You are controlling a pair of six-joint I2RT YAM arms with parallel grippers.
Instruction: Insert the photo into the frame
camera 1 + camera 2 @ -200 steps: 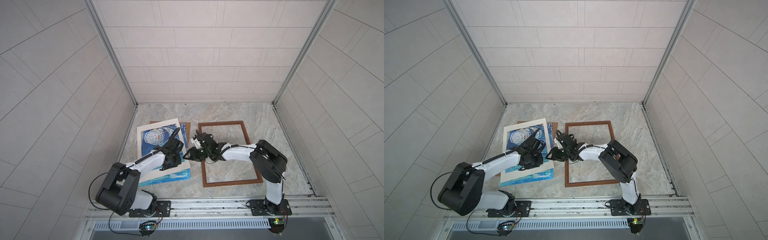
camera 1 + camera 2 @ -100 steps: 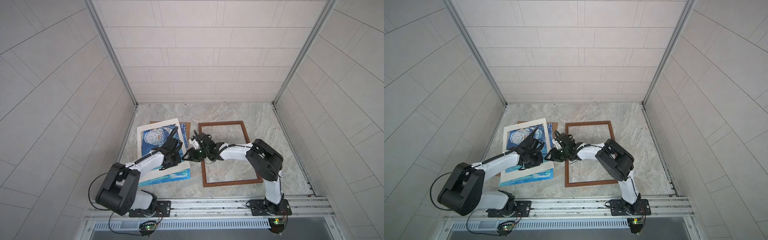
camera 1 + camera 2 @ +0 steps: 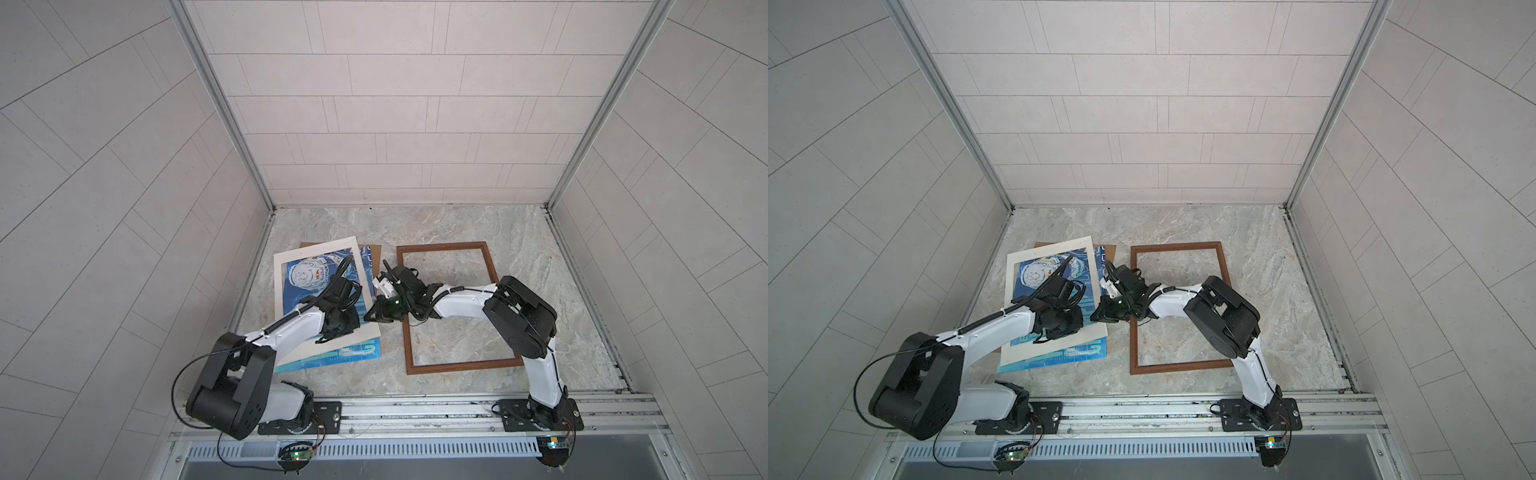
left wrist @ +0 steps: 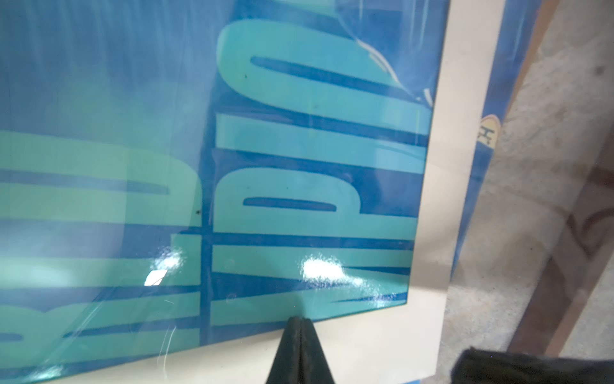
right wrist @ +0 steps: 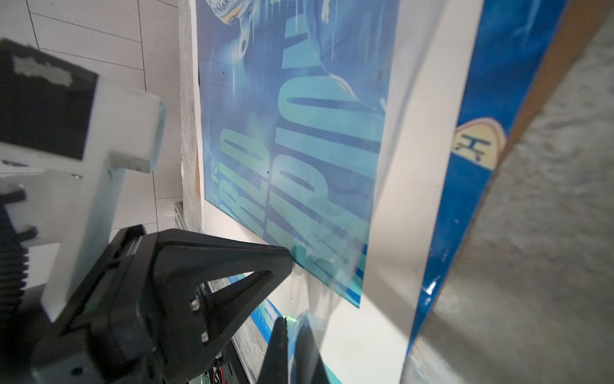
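Photo (image 3: 332, 356) sits left of the empty frame (image 3: 449, 245) on the worktop (image 3: 540, 291), under a white mat (image 3: 316, 249). Left jaws, clenched, rest on the stack, probably pinning it while right jaws pinch the clear sheet's (image 5: 327, 299) edge.

Inside the frame (image 3: 440, 246) lies open floor; white mat (image 3: 316, 250) covers photo (image 3: 332, 358).
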